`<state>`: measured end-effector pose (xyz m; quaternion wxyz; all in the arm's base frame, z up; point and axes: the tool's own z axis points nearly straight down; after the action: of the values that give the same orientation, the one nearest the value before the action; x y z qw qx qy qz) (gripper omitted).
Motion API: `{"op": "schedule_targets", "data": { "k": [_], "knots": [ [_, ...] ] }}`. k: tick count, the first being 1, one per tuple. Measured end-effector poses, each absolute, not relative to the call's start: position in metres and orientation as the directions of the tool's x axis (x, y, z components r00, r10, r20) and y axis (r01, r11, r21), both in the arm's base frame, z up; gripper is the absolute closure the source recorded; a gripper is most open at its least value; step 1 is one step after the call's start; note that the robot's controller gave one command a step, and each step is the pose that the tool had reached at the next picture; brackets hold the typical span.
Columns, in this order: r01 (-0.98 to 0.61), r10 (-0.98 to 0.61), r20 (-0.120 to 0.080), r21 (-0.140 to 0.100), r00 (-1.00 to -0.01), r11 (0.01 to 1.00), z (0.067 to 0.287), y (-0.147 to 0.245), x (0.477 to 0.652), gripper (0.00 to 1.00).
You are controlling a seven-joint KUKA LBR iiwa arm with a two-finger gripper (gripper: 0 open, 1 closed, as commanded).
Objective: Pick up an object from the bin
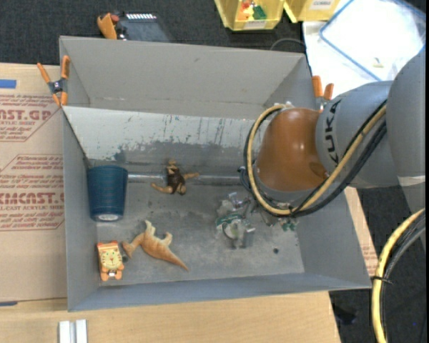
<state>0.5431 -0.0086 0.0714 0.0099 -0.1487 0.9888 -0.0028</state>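
The pick is not yet done, as far as one can judge. The tool (234, 227) is low in the bin (200, 70), close to the floor in its right half, a little toward the near wall. Whether it is apart or together I cannot tell, as the arm (386, 134) and its orange cover (289, 152) hang right above it and hide much of it. Nothing can be made out in its grip, and nothing is lifted.

All four things lie on the floor, well apart from the tool:
- A blue cup (106, 190) lies against the left wall.
- A small brown figure (174, 179) lies near the back wall at the middle and is the nearest to the tool.
- A tan dinosaur (157, 245) lies on its side toward the near left.
- An orange toy (110, 260) lies just beside the dinosaur, in the near left corner.

What is left, I judge, is the whole of the grasp: to come over one of these, close on it and raise it clear.

The floor is flat grey metal, scuffed and bare round the tool. The walls slope outward, so there is more room above than below. The things are spread out, with open floor between them, and none is heaped on another. The corner by the toy looks the tightest spot.

The bin stands on a table (200, 320), with yellow boxes (250, 2) beyond its far side.
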Motion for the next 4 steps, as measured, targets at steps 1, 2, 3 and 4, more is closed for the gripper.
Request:
{"op": "schedule_targets", "data": {
  "k": [1,2,3,4],
  "knots": [
    [-0.294,-0.294,-0.012,-0.006,-0.956,0.956,0.091,-0.008,0.541,1.00],
    [-0.294,-0.294,-0.016,-0.008,-0.956,0.956,0.110,-0.008,0.542,1.00],
    [-0.294,-0.294,-0.016,-0.008,-0.956,0.956,0.126,-0.007,0.542,1.00],
    [-0.294,-0.294,-0.015,-0.007,-0.956,0.956,0.150,-0.007,0.542,1.00]
  ]
}}
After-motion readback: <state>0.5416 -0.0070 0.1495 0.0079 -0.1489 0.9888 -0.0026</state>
